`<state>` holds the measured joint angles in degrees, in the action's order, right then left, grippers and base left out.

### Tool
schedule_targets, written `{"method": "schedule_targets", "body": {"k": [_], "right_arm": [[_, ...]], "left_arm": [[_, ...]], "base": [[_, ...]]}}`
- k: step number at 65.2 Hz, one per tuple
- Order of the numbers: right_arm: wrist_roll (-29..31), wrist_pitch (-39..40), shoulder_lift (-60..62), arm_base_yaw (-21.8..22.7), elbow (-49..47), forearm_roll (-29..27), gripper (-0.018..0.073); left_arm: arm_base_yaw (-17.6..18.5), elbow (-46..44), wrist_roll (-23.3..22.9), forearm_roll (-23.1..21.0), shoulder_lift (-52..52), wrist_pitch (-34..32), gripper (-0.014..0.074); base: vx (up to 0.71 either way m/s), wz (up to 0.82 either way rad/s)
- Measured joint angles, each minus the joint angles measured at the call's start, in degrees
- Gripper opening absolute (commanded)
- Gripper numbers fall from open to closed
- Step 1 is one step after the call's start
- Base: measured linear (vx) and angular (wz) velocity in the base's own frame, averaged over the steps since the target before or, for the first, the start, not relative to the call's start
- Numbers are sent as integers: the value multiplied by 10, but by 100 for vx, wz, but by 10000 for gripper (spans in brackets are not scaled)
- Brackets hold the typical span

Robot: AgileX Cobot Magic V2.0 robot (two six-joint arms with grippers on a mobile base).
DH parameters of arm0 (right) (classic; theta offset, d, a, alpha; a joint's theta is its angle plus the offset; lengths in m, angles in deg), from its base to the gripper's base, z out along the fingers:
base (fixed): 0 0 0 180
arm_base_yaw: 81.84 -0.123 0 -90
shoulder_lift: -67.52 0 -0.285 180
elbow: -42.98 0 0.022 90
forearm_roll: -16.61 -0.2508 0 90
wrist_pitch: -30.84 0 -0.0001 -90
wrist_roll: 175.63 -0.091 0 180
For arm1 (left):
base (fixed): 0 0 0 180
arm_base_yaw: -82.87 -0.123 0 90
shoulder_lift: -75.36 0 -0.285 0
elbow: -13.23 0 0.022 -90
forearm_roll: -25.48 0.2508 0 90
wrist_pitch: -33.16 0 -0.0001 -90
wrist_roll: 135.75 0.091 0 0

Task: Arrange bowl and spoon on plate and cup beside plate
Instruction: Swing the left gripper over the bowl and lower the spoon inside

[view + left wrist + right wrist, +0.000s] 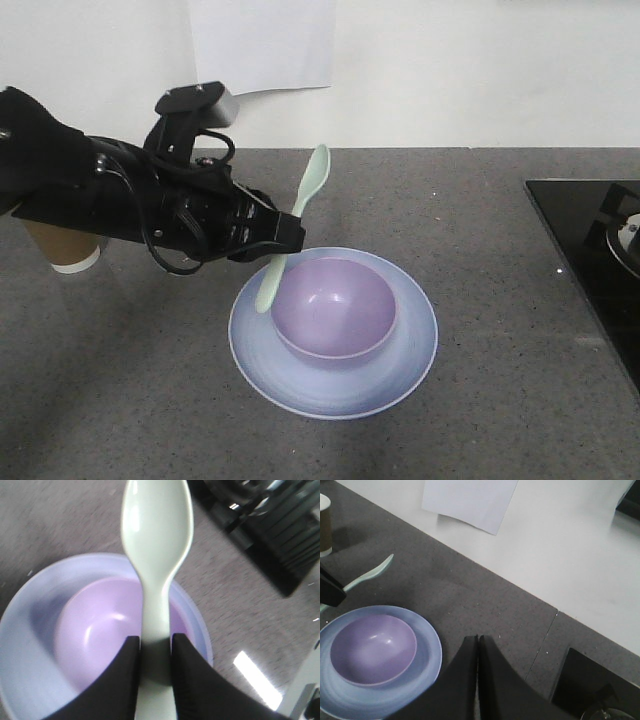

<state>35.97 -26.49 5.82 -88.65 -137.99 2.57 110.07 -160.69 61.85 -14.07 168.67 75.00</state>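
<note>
My left gripper is shut on the handle of the pale mint spoon, which hangs tilted over the left rim of the lavender bowl, scoop up and away. The bowl sits in the middle of the pale blue plate. In the left wrist view the spoon is pinched between the black fingers of the gripper, with the bowl and plate below. The brown paper cup stands at far left, partly behind the arm. My right gripper is shut and empty, right of the plate.
A black stovetop occupies the counter's right side and also shows as a dark stovetop in the right wrist view. The white wall with a paper sheet runs along the back. The grey countertop surrounds the plate.
</note>
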Motion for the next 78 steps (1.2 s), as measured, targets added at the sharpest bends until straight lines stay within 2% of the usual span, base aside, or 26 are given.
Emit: {"method": "schedule_targets", "body": {"k": [9, 18, 34, 43, 58, 69, 78], "right_arm": [[0, 8, 0, 0, 30, 6, -5], [-2, 17, 0, 0, 34, 6, -5], [-16, 34, 0, 0, 35, 6, -5], [-18, 34, 0, 0, 35, 7, -5], [-18, 34, 0, 0, 35, 7, -5], [-18, 34, 0, 0, 35, 7, -5], [-18, 34, 0, 0, 35, 7, -5]], "left_arm": [[0, 0, -64, 71, 27, 41, -7], [0, 0, -83, 79, 42, 61, -7], [0, 0, -78, 54, 45, 49, -7], [0, 0, -57, 45, 48, 49, -6], [0, 0, -15, 1, 58, 56, 20], [0, 0, -4, -6, 59, 57, 85], [0, 0, -2, -6, 59, 54, 190]], "base": [[0, 0], [0, 0], [0, 0], [0, 0], [0, 0], [0, 0], [0, 0]]}}
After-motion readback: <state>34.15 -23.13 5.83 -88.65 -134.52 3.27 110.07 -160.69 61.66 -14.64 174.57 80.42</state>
